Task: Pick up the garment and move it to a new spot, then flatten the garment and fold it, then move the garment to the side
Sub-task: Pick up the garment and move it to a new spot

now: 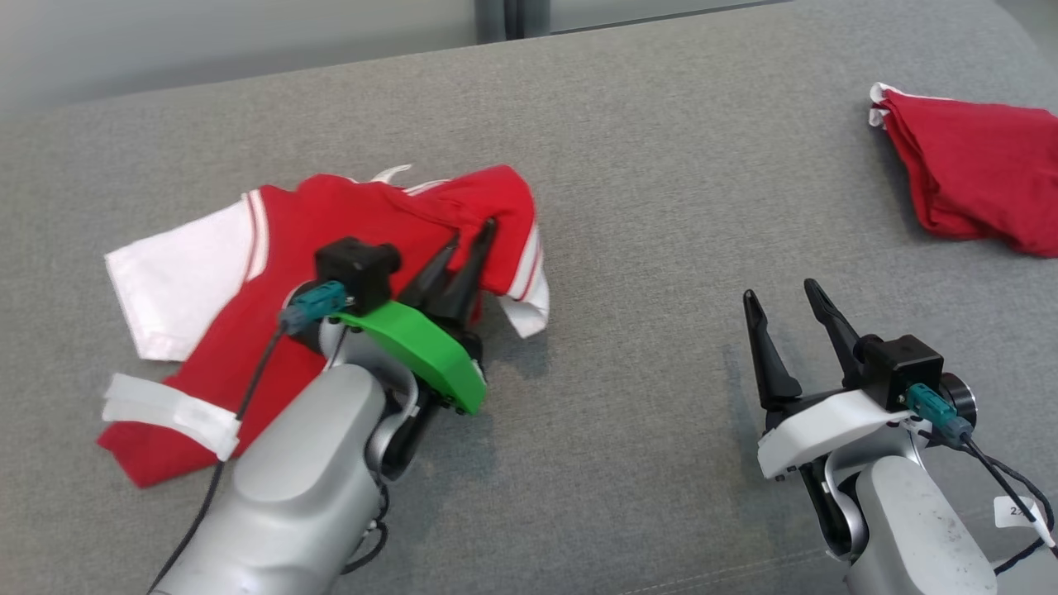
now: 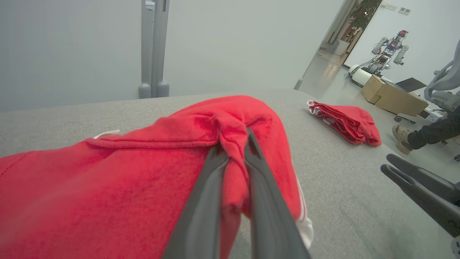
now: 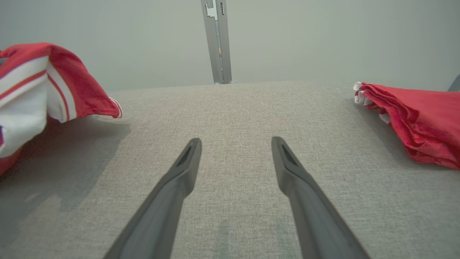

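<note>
A red garment with white sleeves lies crumpled on the grey padded surface at the left. My left gripper is shut on a raised fold of its red cloth near the right sleeve; the left wrist view shows the fabric pinched between both fingers. That lifted sleeve end hangs at the left of the right wrist view. My right gripper stands open over bare surface at the lower right, nothing between its fingers.
A second red garment, folded, lies at the far right of the surface, also seen as a folded red pile. Beyond the surface edge stand a grey post, a cardboard box, another robot and a person's foot.
</note>
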